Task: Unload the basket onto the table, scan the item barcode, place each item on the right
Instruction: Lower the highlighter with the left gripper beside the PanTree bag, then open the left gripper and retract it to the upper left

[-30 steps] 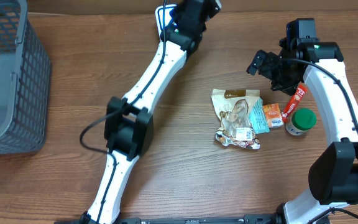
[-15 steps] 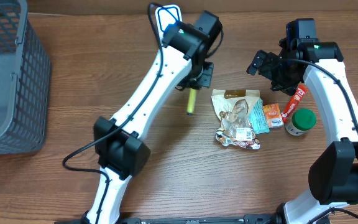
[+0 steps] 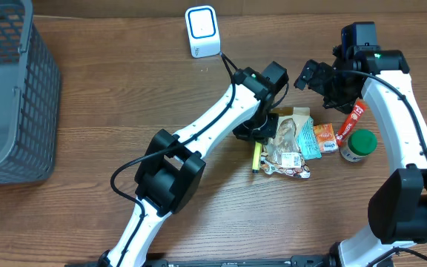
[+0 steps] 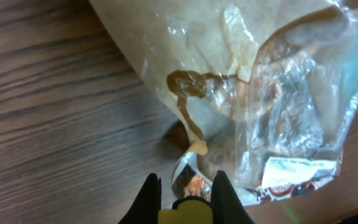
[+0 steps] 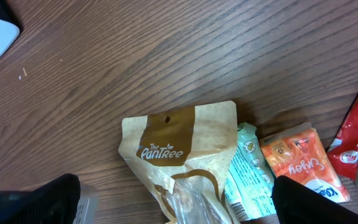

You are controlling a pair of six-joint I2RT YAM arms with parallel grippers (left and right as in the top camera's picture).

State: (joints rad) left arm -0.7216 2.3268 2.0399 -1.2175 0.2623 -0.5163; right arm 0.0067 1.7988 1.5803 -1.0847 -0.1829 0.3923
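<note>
The left gripper [image 3: 261, 141] has swung down from the top edge to the heap of packets mid-table, carrying the slim yellow stick-shaped item [image 3: 256, 157] with it. That leaves the white barcode scanner with a blue ring [image 3: 202, 31] in plain sight again. Far left, the grey plastic mesh basket [image 3: 13, 89] sits at the table edge. The left jaws are clamped on the yellow stick, which hangs just beside the left edge of the brown paper pouch with a clear window [image 3: 291, 127]. Further right lie a teal packet [image 3: 309, 139], an orange sachet [image 3: 324, 137], a red sachet [image 3: 355, 117] and a green-lidded jar [image 3: 359, 144]. Above them the right gripper [image 3: 313, 76] hovers, jaws spread wide, holding nothing.
</note>
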